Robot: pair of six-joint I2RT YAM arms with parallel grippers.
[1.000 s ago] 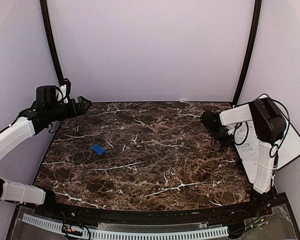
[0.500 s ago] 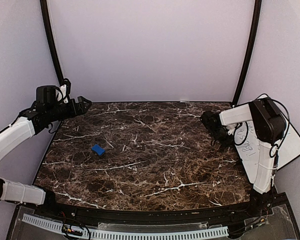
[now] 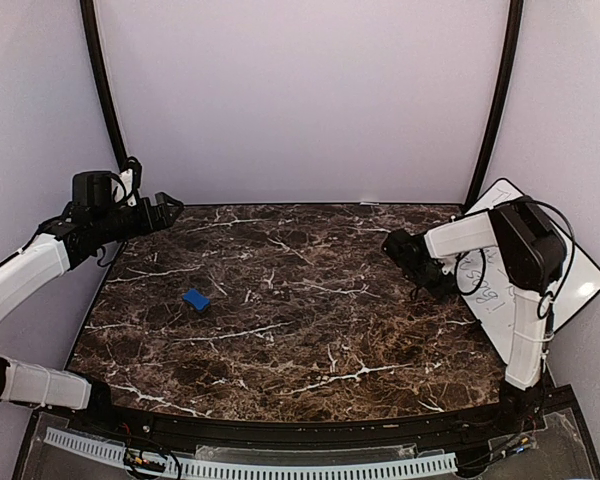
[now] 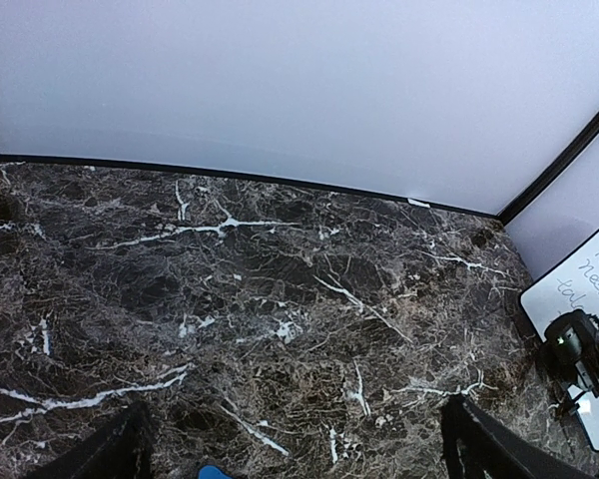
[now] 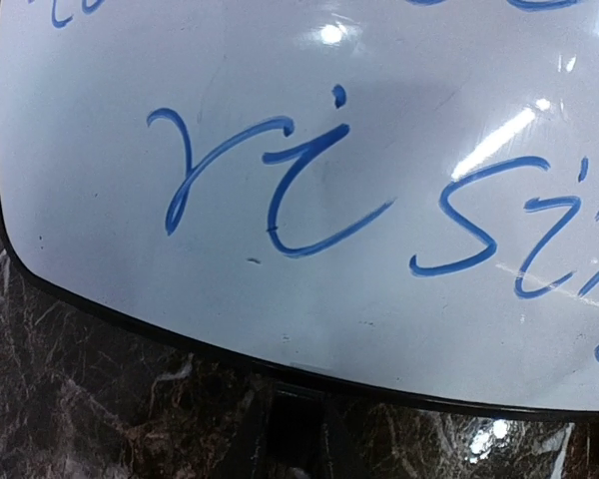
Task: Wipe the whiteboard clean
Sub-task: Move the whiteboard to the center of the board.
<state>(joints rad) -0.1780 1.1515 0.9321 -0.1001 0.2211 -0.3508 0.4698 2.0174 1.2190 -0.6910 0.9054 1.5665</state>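
We see the right pincer (image 3: 442,280) nearly closed, clamped on the black rim of the whiteboard (image 3: 578,275), which spreads out beyond its fingers (image 5: 298,429), blue handwriting across it. The left pincer (image 3: 165,212) gapes wide, holding nothing, with the blue eraser (image 3: 195,299) on the counter (image 3: 310,330) well apart from it.

The whiteboard (image 3: 585,280) sits at the desk's (image 3: 310,330) 3 o'clock edge, jutting past it, with the right tool (image 5: 295,409) on its inner rim. The eraser block (image 3: 196,299) lies on the desk toward 9 o'clock. The left tool (image 3: 170,207) hangs over the 10 o'clock corner.
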